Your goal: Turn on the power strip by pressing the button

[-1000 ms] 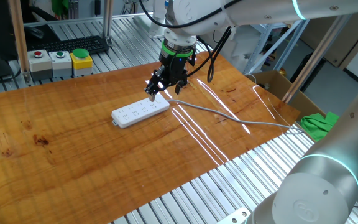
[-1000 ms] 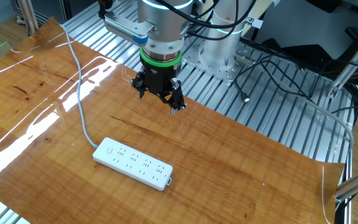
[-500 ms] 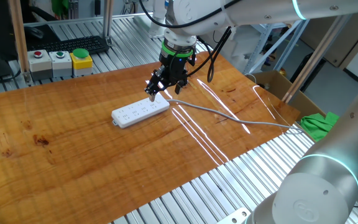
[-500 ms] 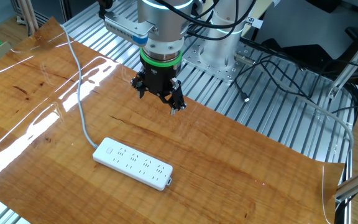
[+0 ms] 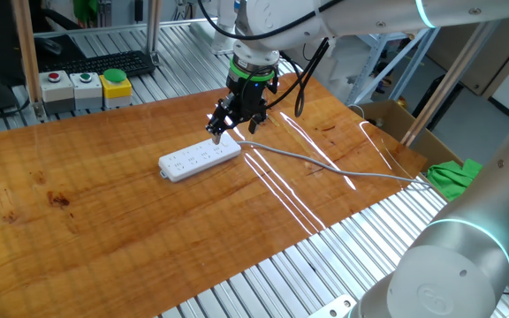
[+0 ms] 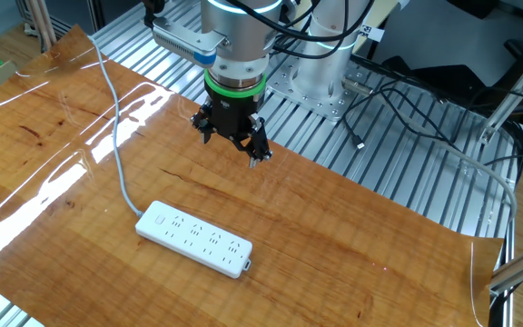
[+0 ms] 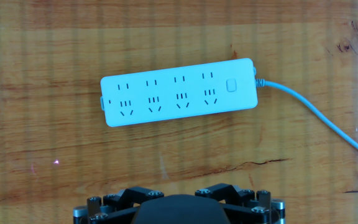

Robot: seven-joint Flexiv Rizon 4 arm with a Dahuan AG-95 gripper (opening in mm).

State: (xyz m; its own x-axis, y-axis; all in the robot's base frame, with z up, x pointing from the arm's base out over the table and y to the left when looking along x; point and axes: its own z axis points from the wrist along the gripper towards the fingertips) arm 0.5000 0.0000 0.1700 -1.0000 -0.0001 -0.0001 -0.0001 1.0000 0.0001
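The white power strip lies flat on the wooden table. It also shows in the other fixed view and in the hand view. Its small square button sits at the cable end, also seen in the other fixed view. A thin grey cable runs off from that end. My gripper hangs in the air above the table, near the strip and clear of it. In the other fixed view the gripper points down. The other fixed view and the hand view show the fingers wide open.
Three boxes with red and green buttons and a keyboard stand at the table's back. A cardboard box and green cloth lie off the right edge. The lower part of my arm stands at the front right. Loose cables lie on the metal frame.
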